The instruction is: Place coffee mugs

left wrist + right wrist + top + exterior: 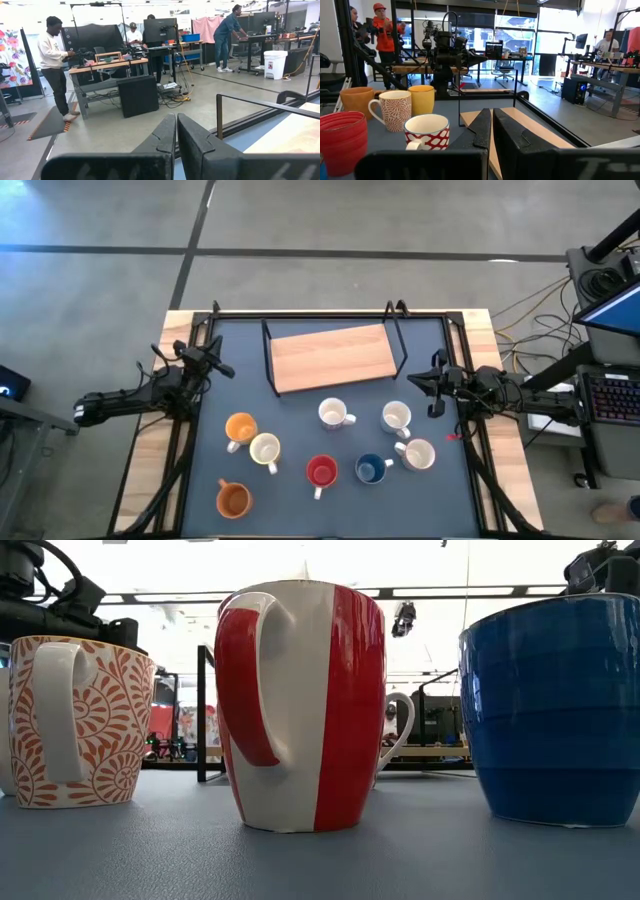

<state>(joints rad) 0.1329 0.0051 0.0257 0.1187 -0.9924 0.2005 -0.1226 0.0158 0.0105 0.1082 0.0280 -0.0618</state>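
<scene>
Several mugs stand upright on the dark mat in front of a wooden board. In the high view these are two orange (pixel 240 427) (pixel 233 498), a cream patterned one (pixel 265 449), a red one (pixel 321 471), a blue one (pixel 371 469) and three white ones (pixel 334 414) (pixel 397 417) (pixel 417 453). The low view shows the patterned mug (pixel 80 720), the red mug (pixel 300 705) and the blue mug (pixel 550 705) up close. My left gripper (pixel 226 368) (pixel 176 117) hovers shut at the board's left end. My right gripper (pixel 413 380) (pixel 491 112) hovers shut at its right end, above the white mugs.
The wooden board (pixel 330 357) sits in a black metal frame (pixel 268 365) on the far half of the mat. Bare mat lies near the near edge and between the mugs and the board. People, desks and screens stand in the room beyond the table.
</scene>
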